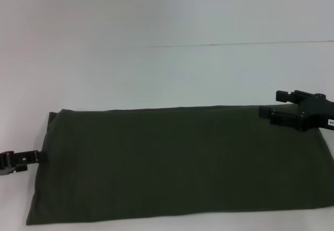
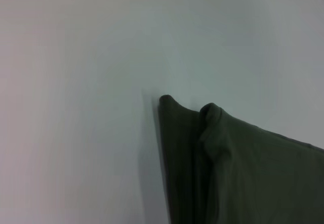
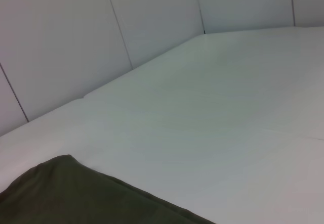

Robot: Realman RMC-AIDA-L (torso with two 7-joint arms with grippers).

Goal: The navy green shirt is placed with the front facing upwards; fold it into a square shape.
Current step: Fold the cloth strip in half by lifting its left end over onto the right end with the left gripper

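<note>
One navy green shirt (image 1: 177,163), a wide band across the lower frame; my left gripper (image 1: 42,157) is open at its left edge, my right gripper (image 1: 269,112) open above its upper-right corner.

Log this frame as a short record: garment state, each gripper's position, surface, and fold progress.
garment: navy green shirt, lying flat as a wide rectangular band, no lettering showing
layers: doubled edge with two rounded folds visible at its left end in the left wrist view
left gripper: at the shirt's left edge, about mid-height
right gripper: over the shirt's far right corner
surface: white table
fold progress: band is much wider than deep, not yet square
</note>
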